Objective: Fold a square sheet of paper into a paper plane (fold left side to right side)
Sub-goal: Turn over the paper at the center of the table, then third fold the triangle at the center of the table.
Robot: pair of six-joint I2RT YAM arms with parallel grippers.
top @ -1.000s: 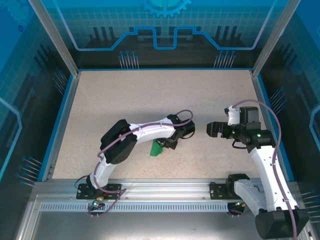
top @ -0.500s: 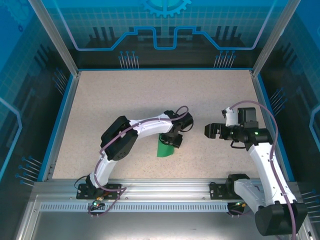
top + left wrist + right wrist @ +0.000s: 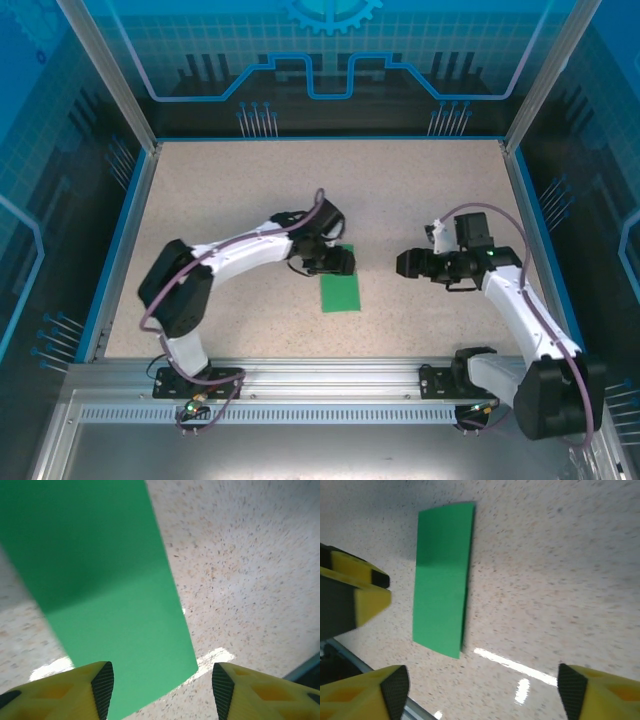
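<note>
Your square sheet of paper lies flat on the table, a little near of its middle. It now reads as a narrow green rectangle with its long sides running near to far.

Your left gripper hangs over the far end of the sheet. In the left wrist view its yellow fingers stand wide apart with nothing held between them, and the green paper lies below them. The tips do not touch the sheet.

Your right gripper sits to the right of the sheet, apart from it, with bare speckled tabletop between the two. Its jaws are spread wide and empty in the right wrist view. There the sheet lies ahead of it, and one yellow finger of the left gripper stands just beside the paper's other long edge.

The metal rail runs along the near edge, well apart from the sheet, and the blue rim bounds the table's left side.
</note>
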